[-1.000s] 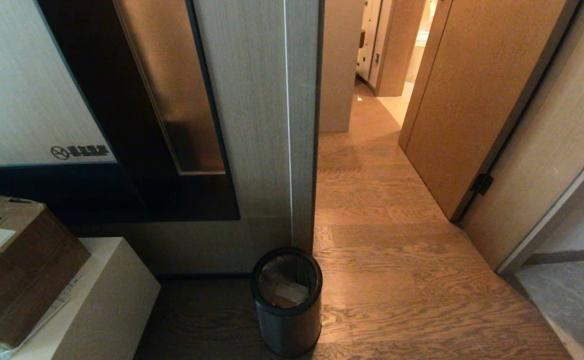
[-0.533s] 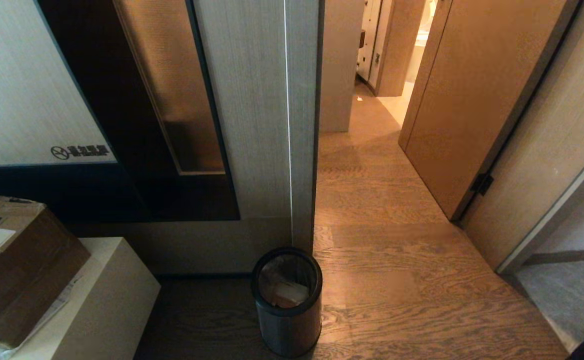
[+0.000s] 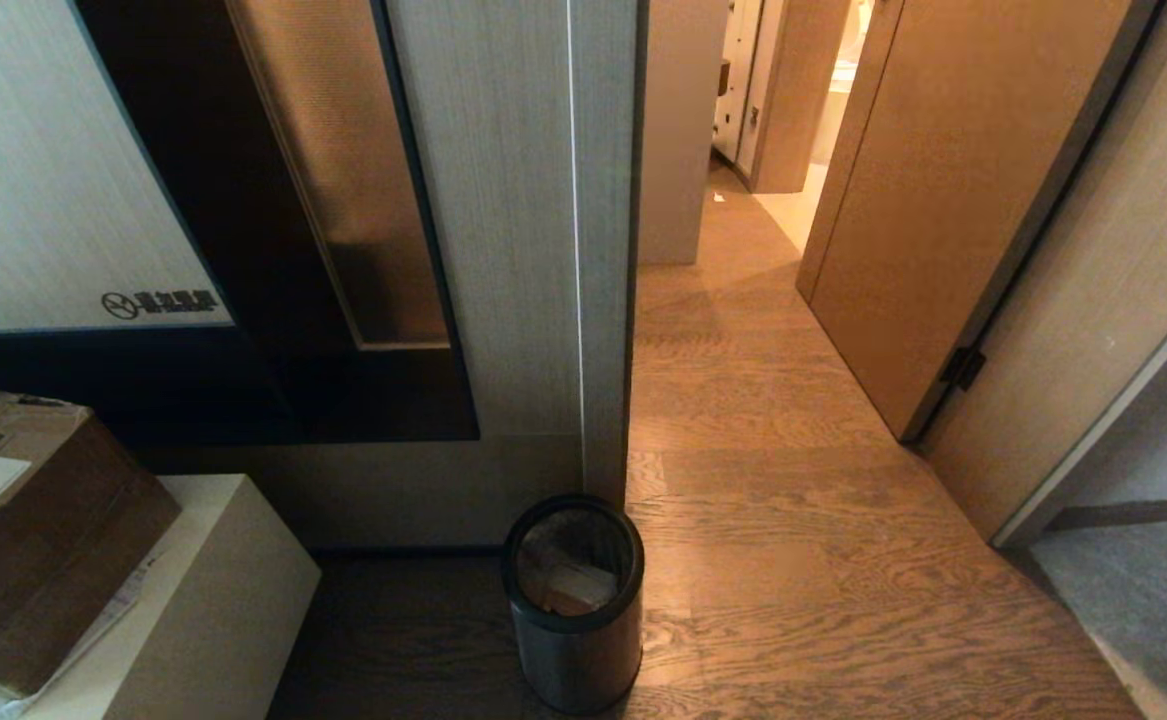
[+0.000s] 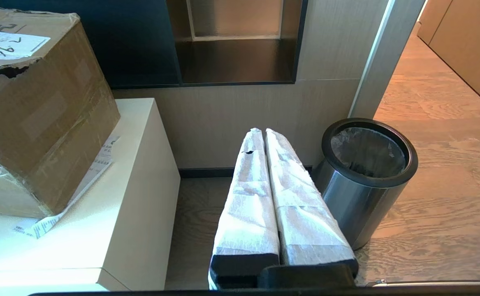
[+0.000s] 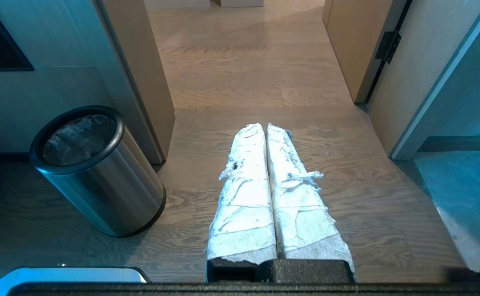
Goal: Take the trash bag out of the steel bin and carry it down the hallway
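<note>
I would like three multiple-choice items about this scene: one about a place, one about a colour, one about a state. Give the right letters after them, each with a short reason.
1. Where does the steel bin stand?
A. on the white cabinet
B. on the floor at the wall corner
C. inside the open doorway

2. What colour is the ring on the bin's rim?
A. black
B. red
C. white

3. How is the left claw?
A. shut on the trash bag
B. wide open
C. shut and empty

Answers:
1 B: the head view shows it on the wood floor at the foot of the corner.
2 A: the left wrist view shows a black ring round its top.
3 C: its two wrapped fingers lie together, and the trash bag is still in the bin.
</note>
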You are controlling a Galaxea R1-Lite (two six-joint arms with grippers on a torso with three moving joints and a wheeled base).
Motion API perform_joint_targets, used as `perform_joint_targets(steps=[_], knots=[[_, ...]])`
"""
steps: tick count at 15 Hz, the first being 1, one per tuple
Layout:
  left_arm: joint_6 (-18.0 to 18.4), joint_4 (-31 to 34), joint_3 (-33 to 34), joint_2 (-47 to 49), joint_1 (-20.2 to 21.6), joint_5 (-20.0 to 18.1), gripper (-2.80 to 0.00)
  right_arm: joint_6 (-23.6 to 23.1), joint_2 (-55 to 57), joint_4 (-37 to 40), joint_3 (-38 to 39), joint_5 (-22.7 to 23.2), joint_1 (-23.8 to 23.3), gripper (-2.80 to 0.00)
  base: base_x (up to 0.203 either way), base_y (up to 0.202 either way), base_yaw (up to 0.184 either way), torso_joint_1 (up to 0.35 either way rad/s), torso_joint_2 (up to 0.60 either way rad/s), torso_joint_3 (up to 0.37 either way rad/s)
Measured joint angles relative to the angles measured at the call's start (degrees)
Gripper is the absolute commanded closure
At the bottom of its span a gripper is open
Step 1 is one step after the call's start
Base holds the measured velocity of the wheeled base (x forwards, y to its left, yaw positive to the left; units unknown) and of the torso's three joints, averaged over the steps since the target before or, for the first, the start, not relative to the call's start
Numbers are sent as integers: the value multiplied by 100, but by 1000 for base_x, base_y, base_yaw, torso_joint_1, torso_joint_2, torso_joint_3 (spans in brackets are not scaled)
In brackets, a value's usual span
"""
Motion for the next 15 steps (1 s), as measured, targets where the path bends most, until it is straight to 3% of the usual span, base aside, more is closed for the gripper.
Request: perform_joint_targets(steps=[15], knots=[[-1, 1, 0, 2, 0, 0, 0, 0, 0, 0, 0, 2, 0, 0, 0, 0, 0, 0, 0, 0]])
